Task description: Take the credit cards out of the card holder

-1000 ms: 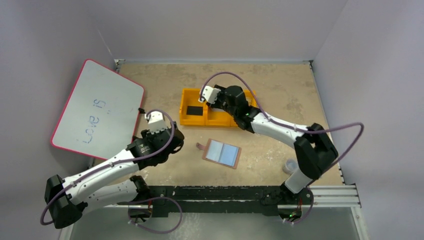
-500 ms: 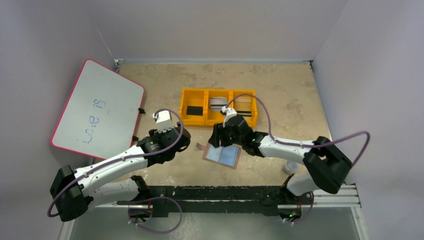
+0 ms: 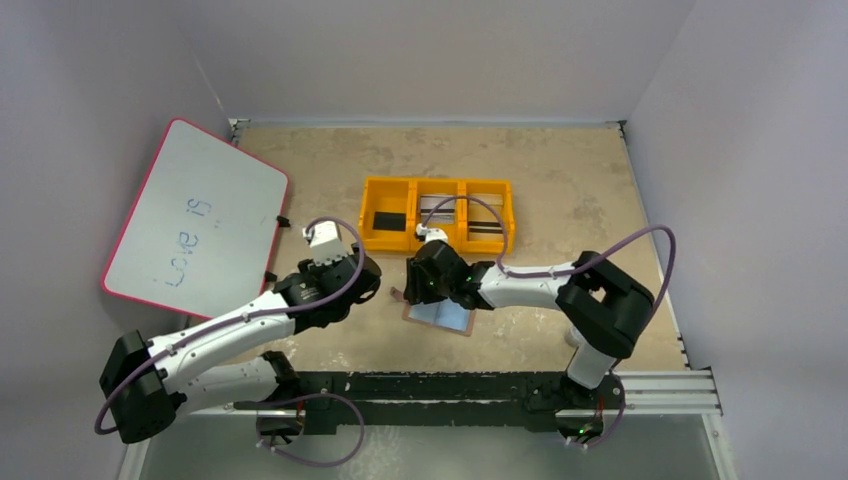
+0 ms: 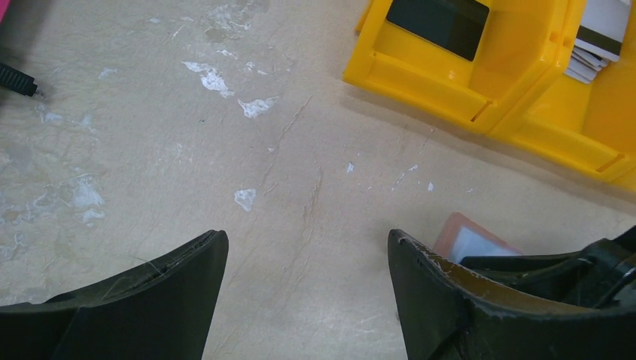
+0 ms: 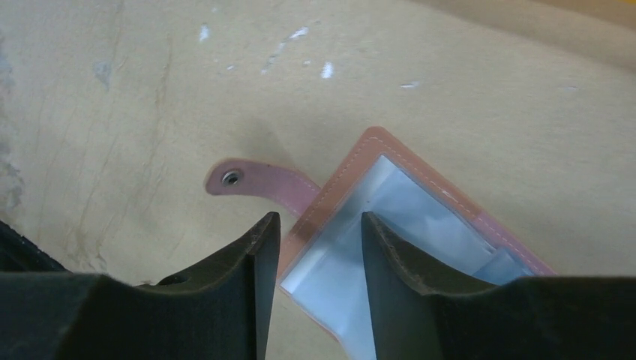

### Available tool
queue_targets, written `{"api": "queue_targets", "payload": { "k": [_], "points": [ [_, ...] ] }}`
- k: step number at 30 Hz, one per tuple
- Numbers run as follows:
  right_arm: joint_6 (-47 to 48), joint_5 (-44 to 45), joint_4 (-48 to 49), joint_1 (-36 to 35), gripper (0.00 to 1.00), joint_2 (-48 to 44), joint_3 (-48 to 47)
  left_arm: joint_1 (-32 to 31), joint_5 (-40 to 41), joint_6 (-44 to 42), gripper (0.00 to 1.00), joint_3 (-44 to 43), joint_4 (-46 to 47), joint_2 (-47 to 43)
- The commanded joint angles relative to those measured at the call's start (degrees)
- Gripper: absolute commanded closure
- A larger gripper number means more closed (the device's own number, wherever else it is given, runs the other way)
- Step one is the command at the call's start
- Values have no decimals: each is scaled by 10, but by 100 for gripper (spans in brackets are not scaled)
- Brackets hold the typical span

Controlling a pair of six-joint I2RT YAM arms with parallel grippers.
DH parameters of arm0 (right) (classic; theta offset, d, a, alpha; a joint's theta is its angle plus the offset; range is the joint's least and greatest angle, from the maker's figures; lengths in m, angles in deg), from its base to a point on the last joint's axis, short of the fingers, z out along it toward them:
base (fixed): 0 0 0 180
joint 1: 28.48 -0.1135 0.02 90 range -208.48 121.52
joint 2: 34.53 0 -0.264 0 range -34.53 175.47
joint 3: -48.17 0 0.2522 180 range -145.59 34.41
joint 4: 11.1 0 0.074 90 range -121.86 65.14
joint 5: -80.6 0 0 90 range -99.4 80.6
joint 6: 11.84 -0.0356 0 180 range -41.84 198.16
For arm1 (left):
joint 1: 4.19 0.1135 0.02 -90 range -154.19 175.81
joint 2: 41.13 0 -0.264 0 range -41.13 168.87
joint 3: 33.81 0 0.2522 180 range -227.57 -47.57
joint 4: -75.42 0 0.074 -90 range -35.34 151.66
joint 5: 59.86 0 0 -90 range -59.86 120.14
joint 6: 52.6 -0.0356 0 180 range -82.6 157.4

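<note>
The card holder (image 3: pixel 447 318) lies open on the table, tan leather with pale blue-grey inner panels (image 5: pixel 420 217) and a snap tab (image 5: pixel 247 180). I cannot make out a separate card in those panels. My right gripper (image 5: pixel 319 225) hangs low over its tab-side edge, open to a narrow gap that straddles the leather border. My left gripper (image 4: pixel 307 240) is open wide over bare table just left of the holder, whose corner (image 4: pixel 469 236) shows beside its right finger. Credit cards lie in the orange tray: a black one (image 3: pixel 389 220) and pale striped ones (image 3: pixel 437 207).
The orange three-compartment tray (image 3: pixel 437 240) stands just behind the holder, close to both grippers. A pink-rimmed whiteboard (image 3: pixel 195 220) leans at the far left, with black clips on its right edge. Grey walls close in three sides.
My right arm has swung from the orange tray down to the holder's tab end. My left gripper moved slightly right toward the holder, then held.
</note>
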Motion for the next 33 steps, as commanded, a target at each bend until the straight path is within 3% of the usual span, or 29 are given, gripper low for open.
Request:
{"api": "queue_targets", "payload": {
  "k": [1,5,9,14,17,23,30,33],
  "points": [
    [10,-42,-8,-38,54,53,10,3,19,20,23,-10,-10,-22],
    [5,-64,40,-47,58,10,51,3,39,25,23,-14,-31,-38],
    [57,-104,60,-47,58,-50,68,3,48,25,23,-11,-33,-52],
    [44,-72,22,-47,52,-142,61,4,30,11,23,-6,-12,-40],
    [35,10,-30,-45,48,-175,53,3,13,5,23,-7,-2,-21],
    [23,65,-131,-26,44,-118,42,3,-24,-12,24,2,31,2],
    [20,78,-131,3,41,-90,45,3,-31,-14,24,7,36,-2],
    [47,18,-105,12,51,-77,45,3,-31,-18,24,6,35,0]
  ]
}}
